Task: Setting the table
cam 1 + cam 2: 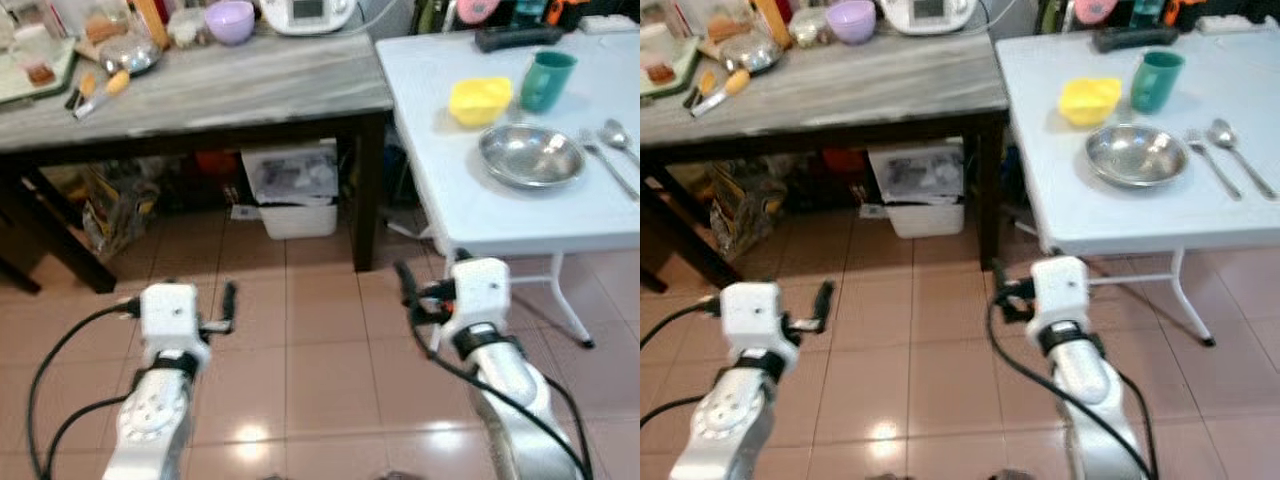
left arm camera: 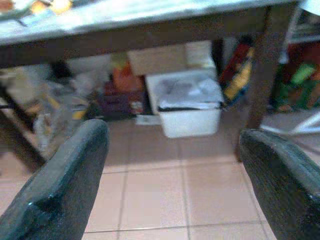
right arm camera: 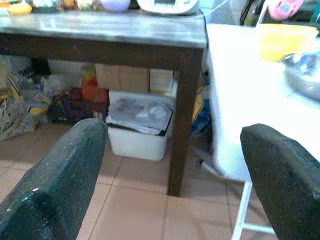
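Observation:
On the white folding table point(image 1: 500, 215) at the right stand a yellow bowl point(image 1: 480, 100), a teal cup point(image 1: 547, 80) and a steel bowl point(image 1: 531, 155). A fork point(image 1: 610, 168) and a spoon point(image 1: 617, 135) lie beside the steel bowl. Both arms are held at about table-top height over the tiled floor, short of the tables. My left gripper point(image 2: 172, 137) is open and holds nothing, facing the space under the grey table. My right gripper point(image 3: 175, 132) is open and holds nothing too, near the white table's front left corner.
A grey-topped dark wooden table point(image 1: 250, 85) at the left carries a purple bowl point(image 1: 230, 20), a white appliance point(image 1: 305, 12) and kitchen clutter. Under it are a white bin point(image 1: 298, 200) and bags. The white table's metal legs point(image 1: 570, 310) stand just right of my right arm.

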